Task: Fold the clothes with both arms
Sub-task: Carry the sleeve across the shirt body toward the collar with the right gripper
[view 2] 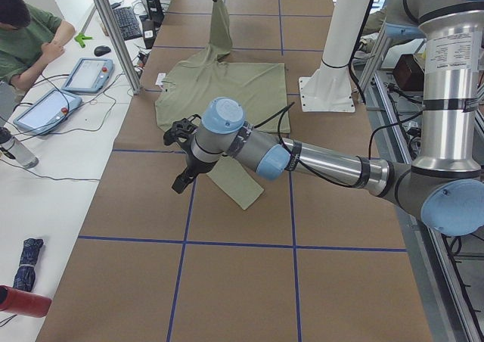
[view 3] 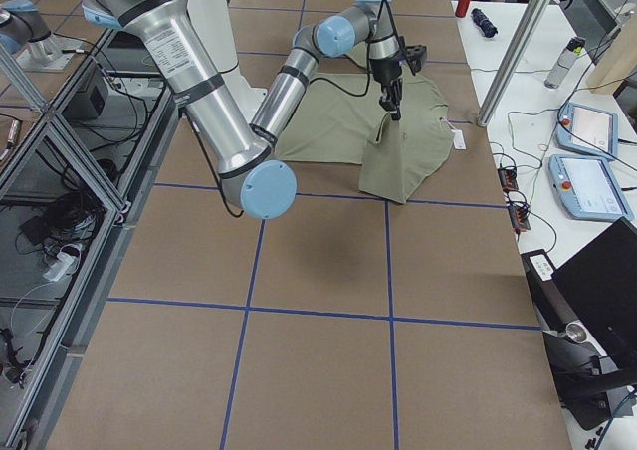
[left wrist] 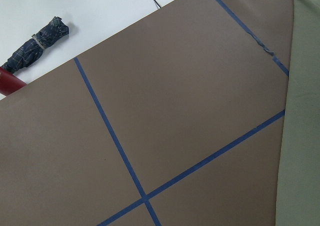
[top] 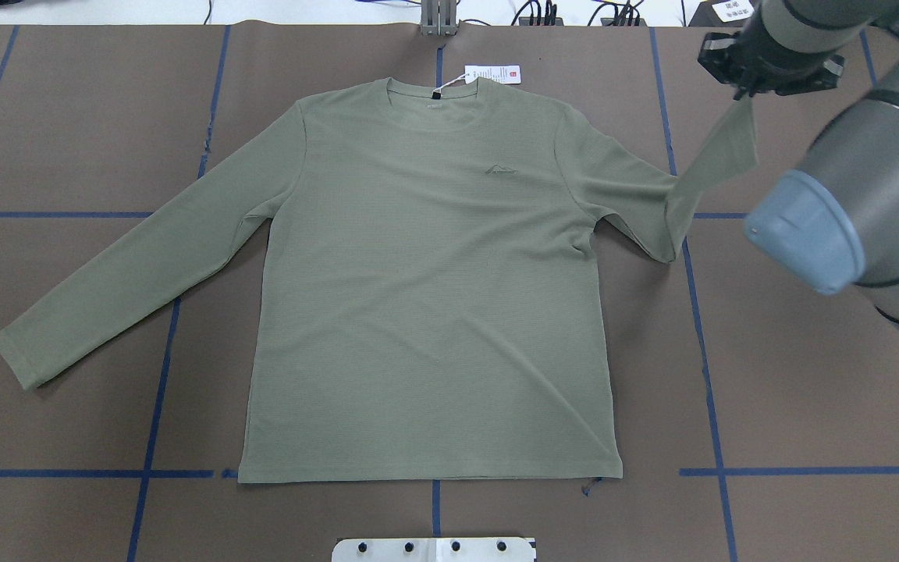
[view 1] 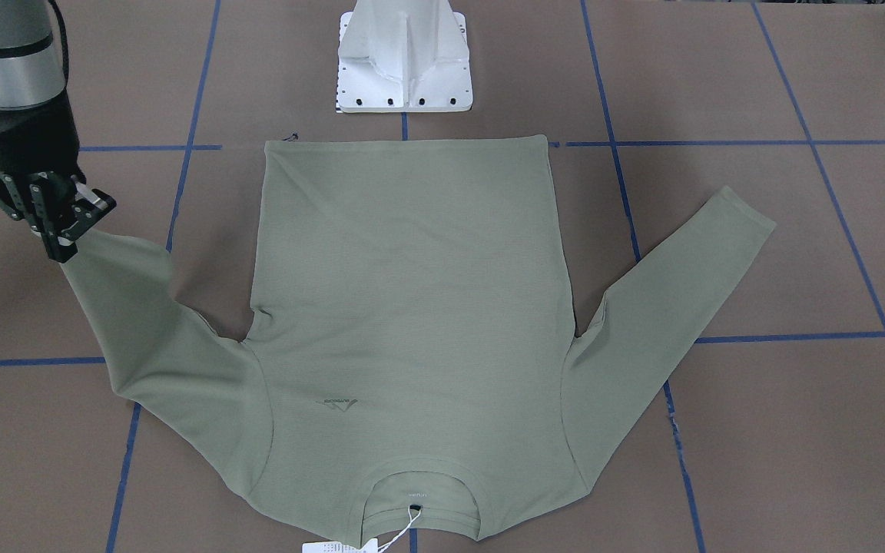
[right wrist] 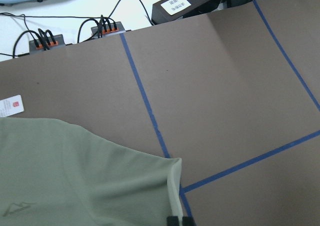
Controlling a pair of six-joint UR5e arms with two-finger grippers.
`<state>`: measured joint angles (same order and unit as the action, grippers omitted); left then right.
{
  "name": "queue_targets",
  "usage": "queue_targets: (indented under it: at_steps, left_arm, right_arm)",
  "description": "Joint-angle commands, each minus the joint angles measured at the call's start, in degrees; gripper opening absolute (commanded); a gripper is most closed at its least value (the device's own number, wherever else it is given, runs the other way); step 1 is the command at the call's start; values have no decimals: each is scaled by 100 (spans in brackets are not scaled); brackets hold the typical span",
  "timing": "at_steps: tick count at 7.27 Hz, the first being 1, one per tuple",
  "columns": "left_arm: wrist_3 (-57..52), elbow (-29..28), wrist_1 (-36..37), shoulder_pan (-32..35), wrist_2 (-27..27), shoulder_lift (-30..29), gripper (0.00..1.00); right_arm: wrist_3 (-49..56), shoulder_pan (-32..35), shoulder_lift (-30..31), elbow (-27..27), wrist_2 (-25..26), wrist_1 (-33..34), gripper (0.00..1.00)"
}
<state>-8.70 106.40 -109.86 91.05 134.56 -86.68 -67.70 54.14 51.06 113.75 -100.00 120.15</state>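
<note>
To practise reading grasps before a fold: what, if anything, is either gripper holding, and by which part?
The right gripper holds the green shirt by one sleeve's cuff, lifted off the table. The other sleeve lies flat, unheld.

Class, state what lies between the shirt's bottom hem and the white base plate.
Only bare brown table cover with a short strip of blue tape, between the hem of the shirt and the white base plate; the overhead view shows it.

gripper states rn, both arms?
Left gripper: empty, but open or closed cannot be told; it shows only in the side view.
Right gripper: closed on the sleeve cuff of the sage-green long-sleeved knit shirt, held off the table.
</note>
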Motion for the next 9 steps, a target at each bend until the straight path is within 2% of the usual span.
queue_targets:
  at_steps: [1, 2, 3, 4, 5, 6, 7, 8, 9]
  left_arm:
    - [0, -14, 0, 0, 0, 2, 100]
    - [0, -23, 0, 0, 0, 2, 100]
    - [0, -23, 0, 0, 0, 2, 100]
    - [0, -31, 0, 0, 0, 2, 100]
    - [0, -31, 0, 0, 0, 2, 100]
    - [0, -14, 0, 9, 0, 2, 100]
    - [0, -31, 0, 0, 0, 2, 100]
    - [0, -40, 0, 0, 0, 2, 100]
    - [9, -31, 0, 0, 0, 2, 100]
  right_arm:
    - [-1108, -725, -1863, -1567, 854, 282, 0]
    - [-1636, -1112, -2759, -2924, 1312, -32, 0]
    - [-2207, -1543, -3377, -4278, 1899, -931, 0]
    - [-2413, -1895, -3488, -4909, 2575, -1810, 0]
    - [-2458, -2073, -3506, -5255, 2895, -2341, 0]
    - [-2720, -2118, -3680, -5554, 2907, -2738, 0]
    - [-2983, -2162, -4074, -6018, 2907, -2829, 0]
    - [-3256, -2397, -4173, -6240, 3003, -3204, 0]
    - [-3337, -2582, -4287, -6408, 3195, -3304, 2]
